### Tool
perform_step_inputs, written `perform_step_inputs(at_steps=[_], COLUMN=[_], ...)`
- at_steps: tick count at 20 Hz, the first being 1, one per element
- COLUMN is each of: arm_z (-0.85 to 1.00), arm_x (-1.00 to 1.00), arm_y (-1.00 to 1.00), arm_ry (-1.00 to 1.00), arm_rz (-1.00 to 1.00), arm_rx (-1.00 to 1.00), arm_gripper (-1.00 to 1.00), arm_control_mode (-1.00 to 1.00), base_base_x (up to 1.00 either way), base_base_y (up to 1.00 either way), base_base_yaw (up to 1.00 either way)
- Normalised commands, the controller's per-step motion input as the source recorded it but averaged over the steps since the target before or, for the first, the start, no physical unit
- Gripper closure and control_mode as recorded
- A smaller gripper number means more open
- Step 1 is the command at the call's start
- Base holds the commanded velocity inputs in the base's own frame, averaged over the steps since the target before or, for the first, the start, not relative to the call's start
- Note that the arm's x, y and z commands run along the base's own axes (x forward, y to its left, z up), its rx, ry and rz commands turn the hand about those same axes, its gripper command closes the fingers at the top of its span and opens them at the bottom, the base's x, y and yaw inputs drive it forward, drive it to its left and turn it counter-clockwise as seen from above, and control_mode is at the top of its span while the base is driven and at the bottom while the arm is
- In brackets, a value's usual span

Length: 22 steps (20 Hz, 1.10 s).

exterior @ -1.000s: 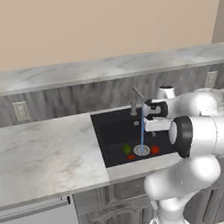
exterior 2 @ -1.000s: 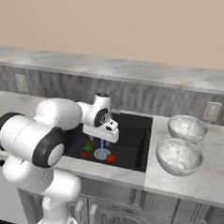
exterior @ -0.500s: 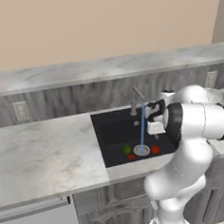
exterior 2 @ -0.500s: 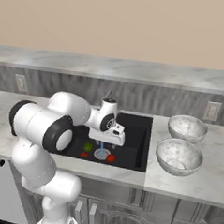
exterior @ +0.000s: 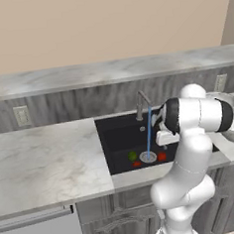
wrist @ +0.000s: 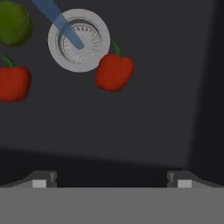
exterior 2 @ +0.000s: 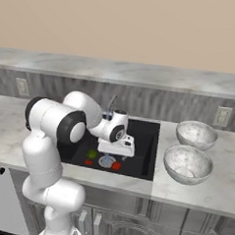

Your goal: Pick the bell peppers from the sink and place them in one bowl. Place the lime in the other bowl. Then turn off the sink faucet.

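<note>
Two red bell peppers lie on the floor of the black sink, one right of the silver drain, the other left of it. The green lime sits beside the left pepper. My gripper hangs open above the sink floor, short of the right pepper, with nothing between its fingertips. Blue water runs from the sink faucet onto the drain. Two grey speckled bowls stand on the counter right of the sink, both with nothing in them.
The pale marble counter stretches left of the sink, under a grey backsplash with wall outlets. My white arm arches over the sink's right side and hides part of the bowls in the left base view.
My hand has come down and forward over the right part of the basin, and the elbow has swung round. The jaws stay open. Fruit and bowls have not moved.
</note>
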Motion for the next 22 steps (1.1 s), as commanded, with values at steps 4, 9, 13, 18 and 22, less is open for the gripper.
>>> perform_step_inputs(at_steps=[4,9,13,18,22], arm_z=[-0.36,-0.41,-0.39,-0.29,-0.12], arm_x=[0.22,0.10,0.12,0.25,0.43], arm_y=[0.00,0.00,0.00,0.01,0.08], arm_ry=[0.06,0.00,0.00,0.00,0.00], arm_rz=[0.15,0.08,0.00,0.00,0.00], arm_rx=[0.00,0.02,0.05,0.08,0.05], arm_gripper=[-1.00,-1.00,-1.00,-1.00,-1.00], arm_control_mode=[-1.00,-1.00,-1.00,-1.00,-1.00], base_base_x=[0.00,0.00,0.00,0.00,0.00], base_base_y=[0.00,0.00,0.00,0.00,0.00], base_base_yaw=[0.00,0.00,0.00,0.00,0.00])
